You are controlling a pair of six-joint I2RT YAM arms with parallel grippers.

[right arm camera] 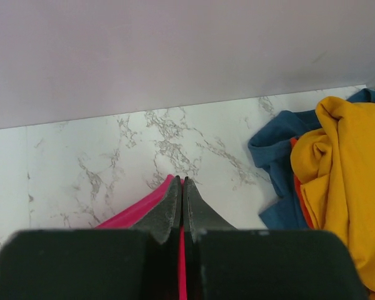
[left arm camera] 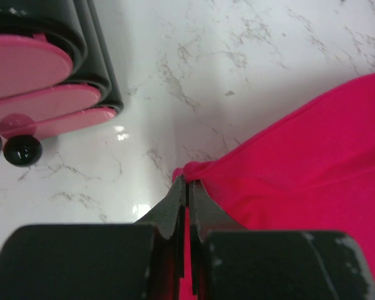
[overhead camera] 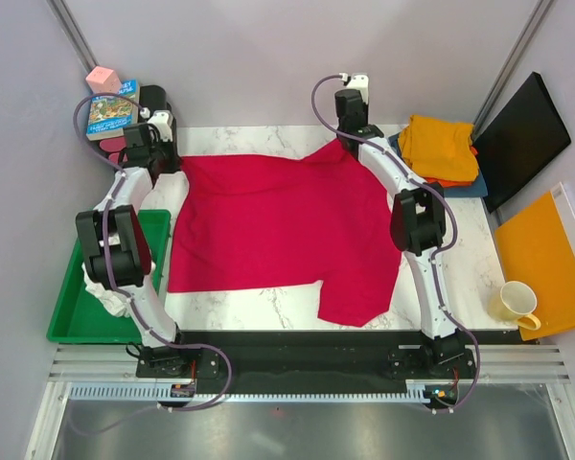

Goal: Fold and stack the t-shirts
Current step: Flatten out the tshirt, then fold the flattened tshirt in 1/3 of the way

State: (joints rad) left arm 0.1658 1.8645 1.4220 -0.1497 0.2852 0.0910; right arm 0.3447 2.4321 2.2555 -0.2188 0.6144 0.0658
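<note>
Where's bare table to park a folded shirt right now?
Bare marble: the near strip of table below the hem of the red t-shirt, and the patch between the right arm and the mug. Crowded: far-right corner with the shirt pile; far-left with the stacked cases.

Left pincer (left arm camera: 185,185) and right pincer (right arm camera: 181,183) both pinched closed, stretched far forward

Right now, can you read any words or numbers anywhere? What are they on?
Books: lettering on the covers, too small to read.
Red shirt, mug, cases: no words or numbers showing.
</note>
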